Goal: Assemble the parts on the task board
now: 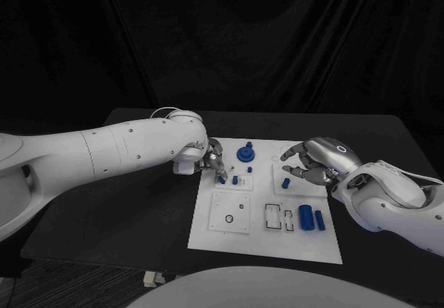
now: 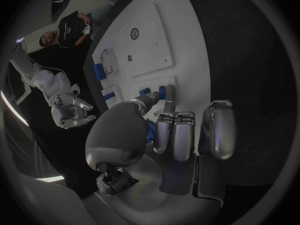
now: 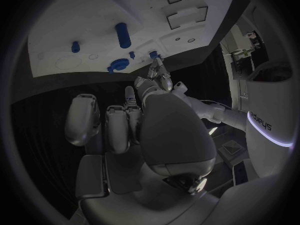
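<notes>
The white task board (image 1: 264, 239) lies mid-table. My left hand (image 1: 213, 159) reaches down over the board's upper left. Its fingertips (image 2: 169, 92) pinch a small blue peg (image 1: 221, 180) that stands in the board. My right hand (image 1: 312, 163) hovers over the board's upper right with its fingers half curled. Just below its fingertips stands another blue peg (image 1: 286, 183). Nothing shows between that hand's fingers, and it holds nothing. A blue round knob (image 1: 246, 154) stands between the hands.
Two blue cylinders (image 1: 305, 217) (image 1: 319, 220) lie on the board's lower right beside rectangular slots (image 1: 274, 217). Two more small blue pegs (image 1: 235, 179) (image 1: 249, 170) stand near the left hand. A round recess (image 1: 230, 219) lies at lower left. Black table (image 1: 138, 218) surrounds the board.
</notes>
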`<move>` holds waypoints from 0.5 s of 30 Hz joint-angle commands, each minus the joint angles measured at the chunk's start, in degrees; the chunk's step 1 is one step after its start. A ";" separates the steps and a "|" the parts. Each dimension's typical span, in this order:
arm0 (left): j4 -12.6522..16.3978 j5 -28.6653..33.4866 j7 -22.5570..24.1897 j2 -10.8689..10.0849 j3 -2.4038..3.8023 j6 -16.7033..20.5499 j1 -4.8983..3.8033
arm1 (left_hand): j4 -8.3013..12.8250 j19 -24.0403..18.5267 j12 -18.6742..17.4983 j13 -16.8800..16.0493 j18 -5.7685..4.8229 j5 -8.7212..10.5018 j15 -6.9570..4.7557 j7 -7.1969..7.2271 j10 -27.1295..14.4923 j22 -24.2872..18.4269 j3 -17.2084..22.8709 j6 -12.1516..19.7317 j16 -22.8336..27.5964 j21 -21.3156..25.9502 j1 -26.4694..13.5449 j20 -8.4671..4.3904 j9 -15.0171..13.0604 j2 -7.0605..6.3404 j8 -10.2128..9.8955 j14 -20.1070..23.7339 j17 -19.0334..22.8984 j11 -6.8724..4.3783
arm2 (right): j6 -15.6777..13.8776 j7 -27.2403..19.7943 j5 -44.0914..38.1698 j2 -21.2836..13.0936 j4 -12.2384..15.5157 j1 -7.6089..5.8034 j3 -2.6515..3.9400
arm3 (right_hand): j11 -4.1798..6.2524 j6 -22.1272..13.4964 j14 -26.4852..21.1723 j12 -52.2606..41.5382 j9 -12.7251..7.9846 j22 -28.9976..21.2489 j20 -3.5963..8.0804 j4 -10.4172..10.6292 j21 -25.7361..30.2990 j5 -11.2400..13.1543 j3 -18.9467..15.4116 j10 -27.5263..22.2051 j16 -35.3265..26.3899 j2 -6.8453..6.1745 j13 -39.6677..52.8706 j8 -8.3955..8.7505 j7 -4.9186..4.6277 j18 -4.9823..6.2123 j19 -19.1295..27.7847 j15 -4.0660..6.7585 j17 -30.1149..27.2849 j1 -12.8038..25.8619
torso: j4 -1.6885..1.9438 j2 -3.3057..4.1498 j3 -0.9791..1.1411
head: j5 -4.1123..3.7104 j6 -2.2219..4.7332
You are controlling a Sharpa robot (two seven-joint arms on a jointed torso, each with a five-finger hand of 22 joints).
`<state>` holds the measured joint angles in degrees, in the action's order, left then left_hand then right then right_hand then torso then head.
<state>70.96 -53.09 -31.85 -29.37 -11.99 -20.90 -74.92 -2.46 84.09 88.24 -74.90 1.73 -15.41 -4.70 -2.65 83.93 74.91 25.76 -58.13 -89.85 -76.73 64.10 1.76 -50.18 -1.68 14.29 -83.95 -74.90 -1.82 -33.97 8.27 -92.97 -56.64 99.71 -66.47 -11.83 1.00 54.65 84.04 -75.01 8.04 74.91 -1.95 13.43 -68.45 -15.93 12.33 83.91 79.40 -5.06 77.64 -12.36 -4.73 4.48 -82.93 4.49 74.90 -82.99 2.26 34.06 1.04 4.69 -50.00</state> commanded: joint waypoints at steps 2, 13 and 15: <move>0.02 0.16 0.13 0.30 -0.17 -1.66 0.53 | -0.80 0.02 -0.26 -13.99 1.17 0.66 0.27 0.15 4.62 11.21 -1.10 -0.40 -0.15 0.41 -0.84 0.29 0.30 0.05 -0.34 -6.05 -15.10 0.33 | 0.05 0.18 -0.16 -0.09 0.12 0.11 0.03 | -0.30 0.50 3.29 0.36 -0.06 9.40 0.00 -0.34 0.28 -0.24 0.14 1.83 -0.35 0.11 -1.48 0.39 0.03 -0.24 0.07 -0.05 1.29 -0.45 | 0.00 0.00 0.01 | 0.02 0.00; -0.14 0.16 0.08 0.69 -0.17 -1.81 0.68 | -2.31 0.21 0.09 -14.18 1.13 3.85 0.17 0.37 4.86 11.28 -2.96 -1.42 -0.15 0.26 -1.76 0.21 0.72 0.68 -0.26 -6.05 -15.10 0.19 | 0.03 0.15 -0.15 0.01 0.05 0.11 0.03 | -0.33 0.52 3.30 0.36 -0.08 9.38 -0.01 -0.36 0.40 -0.25 0.16 1.84 -0.34 0.13 -1.47 0.42 0.02 -0.22 0.11 -0.06 1.31 -0.40 | 0.01 0.02 0.02 | 0.08 0.00; -0.21 0.16 0.06 0.76 -0.17 -1.89 0.70 | -2.77 0.24 0.12 -14.19 1.13 4.52 0.13 0.38 4.88 11.28 -3.49 -1.54 -0.15 0.28 -2.12 0.17 0.77 0.78 -0.22 -6.05 -15.10 0.16 | 0.04 0.15 -0.15 0.02 0.04 0.11 0.03 | -0.33 0.52 3.30 0.36 -0.08 9.38 -0.01 -0.36 0.40 -0.25 0.16 1.84 -0.34 0.13 -1.47 0.42 0.02 -0.22 0.11 -0.06 1.31 -0.40 | 0.03 0.03 0.03 | 0.09 0.00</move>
<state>70.61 -53.19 -31.90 -28.84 -12.02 -21.30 -74.62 -5.23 84.09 88.25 -74.90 1.72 -11.08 -4.70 -2.27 83.93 74.91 22.53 -59.38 -89.85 -76.51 62.62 1.76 -49.49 -0.94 14.03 -83.95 -74.94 -1.82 -33.96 8.27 -92.96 -56.61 99.67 -66.47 -11.83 1.00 54.65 84.04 -74.80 8.04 74.90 -1.95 13.27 -68.22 -15.93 12.50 83.91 79.40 -5.06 77.64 -12.14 -4.73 4.48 -82.93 4.49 74.90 -82.99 2.27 34.07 1.05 4.79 -50.00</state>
